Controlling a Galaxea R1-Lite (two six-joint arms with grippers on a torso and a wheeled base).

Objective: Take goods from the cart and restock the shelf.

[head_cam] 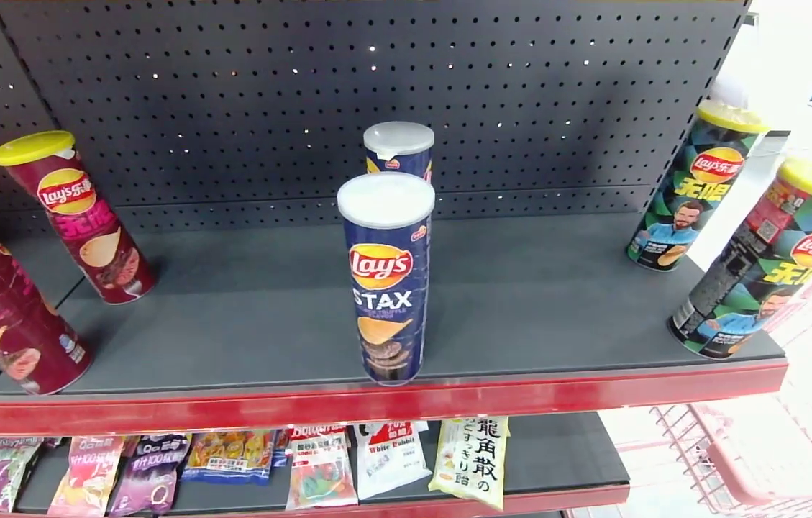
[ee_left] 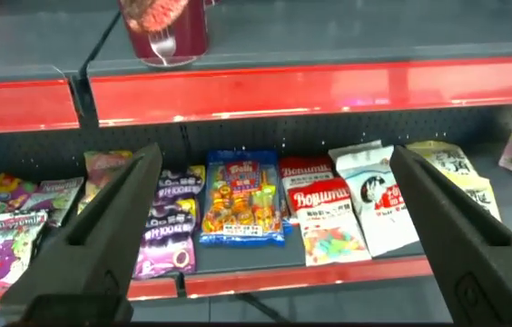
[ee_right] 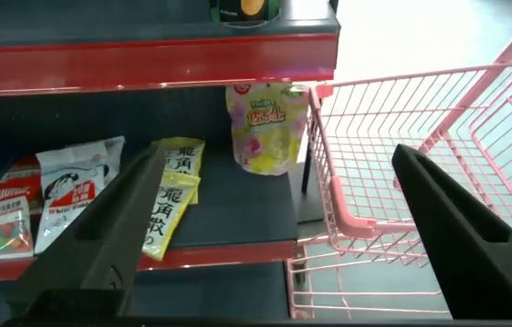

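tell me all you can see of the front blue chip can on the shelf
The front blue can is a tall, dark blue, cardboard-looking tube with a pale plastic-looking lid shut on top and chip pictures low on its label. It stands upright near the red front edge of the grey shelf, before a second blue can.

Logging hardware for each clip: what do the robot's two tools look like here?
Left tool and right tool look alike: each has two long, flat-sided fingers in matte dark grey to black, broad at the base and tapering toward the tips.
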